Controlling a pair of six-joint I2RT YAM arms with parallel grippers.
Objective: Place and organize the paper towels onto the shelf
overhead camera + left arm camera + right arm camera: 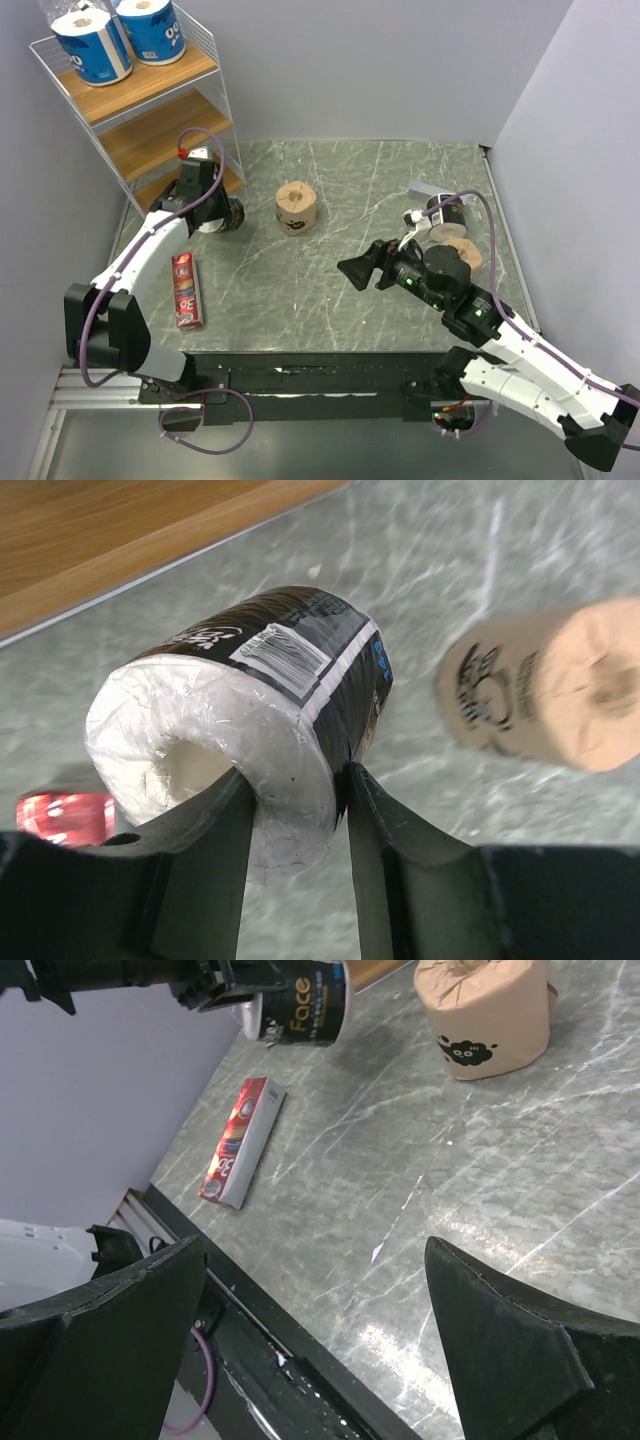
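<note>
- left gripper (226, 213) pinching a black-wrapped roll (233, 215) by its wall; in the left wrist view one finger (215, 865) sits at the hollow core and the other finger (385, 865) presses the wrapped outside
- black-wrapped roll (285, 660) lies on its side in the grip, white end face toward the wrist camera, barcode label on top; it clears the table (360, 190)
- held roll is just in front of the shelf (160, 135), near the lowest board, not on any tier
- shelf stands at the far left corner; two blue-wrapped rolls (92, 45) (150, 28) upright side by side on its top board; middle board bare
- tan roll (296, 207) upright on the table, mid-far area, just right of the held roll, apart from both grippers
- same tan roll (485, 1015) shows a black printed mark on its side in the right wrist view
- right gripper (352, 268) spread wide, holding nothing, hovering over the table centre-right, pointing left
- right wrist view: both fingers (110, 1340) far apart with bare table between them
- second black-wrapped roll (446, 211) and second tan roll (463, 252) sit on the right side just behind the right arm, close together
- red box (187, 290) flat on the table near left, beside the left arm
</note>
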